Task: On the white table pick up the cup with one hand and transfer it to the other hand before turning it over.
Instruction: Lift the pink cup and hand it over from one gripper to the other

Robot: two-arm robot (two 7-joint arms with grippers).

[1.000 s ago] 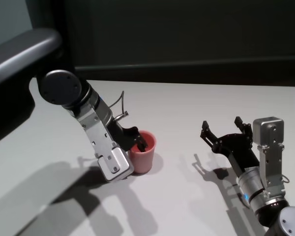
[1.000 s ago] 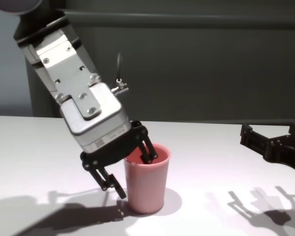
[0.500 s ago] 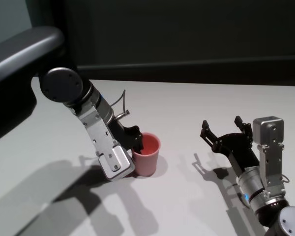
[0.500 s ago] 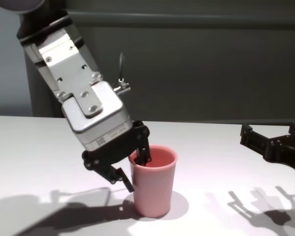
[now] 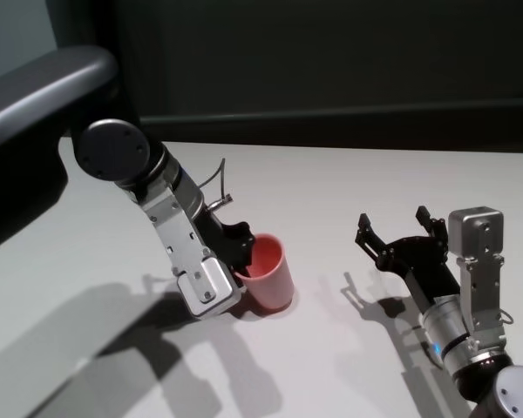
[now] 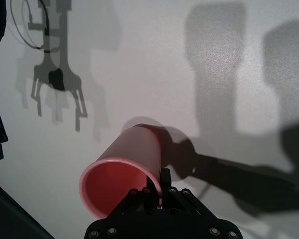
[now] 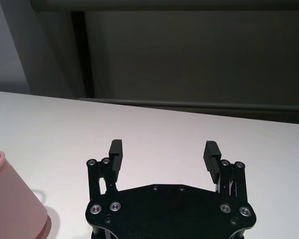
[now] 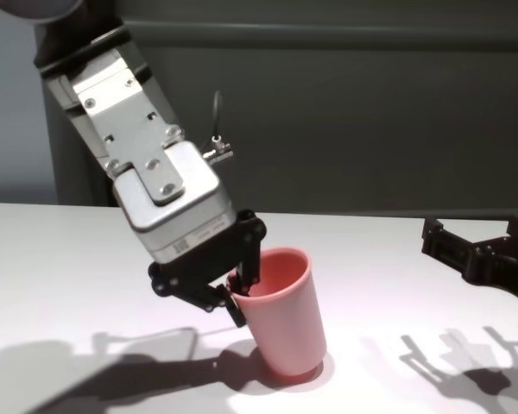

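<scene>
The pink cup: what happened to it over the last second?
The left gripper closed its fingers on the rim of the cup, one inside, one outside, and tipped it, its rim leaning toward the gripper, shifting it slightly rightward. The right gripper stayed open and parked over the white table.

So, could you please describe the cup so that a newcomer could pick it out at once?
Start from the white table and find the left gripper reaching down on the robot's left. The cup is pinched by its rim there, tilted, its base near the table. It is the only pink thing: a smooth tapered tumbler with no handle.
</scene>
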